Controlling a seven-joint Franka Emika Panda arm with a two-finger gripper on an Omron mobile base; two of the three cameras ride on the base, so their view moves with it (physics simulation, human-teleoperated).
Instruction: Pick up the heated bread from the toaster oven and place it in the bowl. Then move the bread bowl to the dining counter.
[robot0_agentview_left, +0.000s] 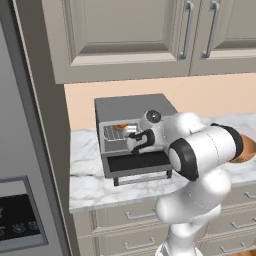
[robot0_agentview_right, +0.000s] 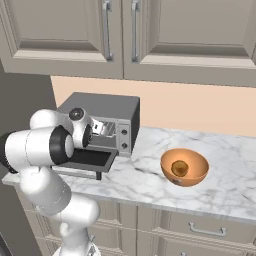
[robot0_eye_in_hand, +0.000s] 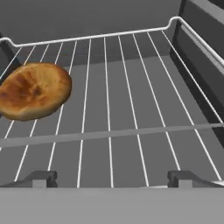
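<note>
The toaster oven (robot0_agentview_left: 134, 132) is seen standing on the marble table (robot0_agentview_right: 150, 182) below the wall cabinets (robot0_agentview_left: 150, 35), with its front door (robot0_agentview_left: 140, 164) dropped open. The arm is reached into the oven mouth, and the pincer (robot0_eye_in_hand: 111, 178) is held just above the wire rack (robot0_eye_in_hand: 131, 113), its two finger tips (robot0_eye_in_hand: 41, 178) spread wide with nothing between them. The bread (robot0_eye_in_hand: 33, 91) is found lying flat on the rack, to the left of the pincer's line in the hand view and apart from both tips. In the left base view the bread (robot0_agentview_left: 120, 127) is glimpsed inside the oven beside the hand. The bowl (robot0_agentview_right: 184, 166) is set on the table well to the right of the oven; a small round brownish item is seen inside it, and what it is cannot be told.
</note>
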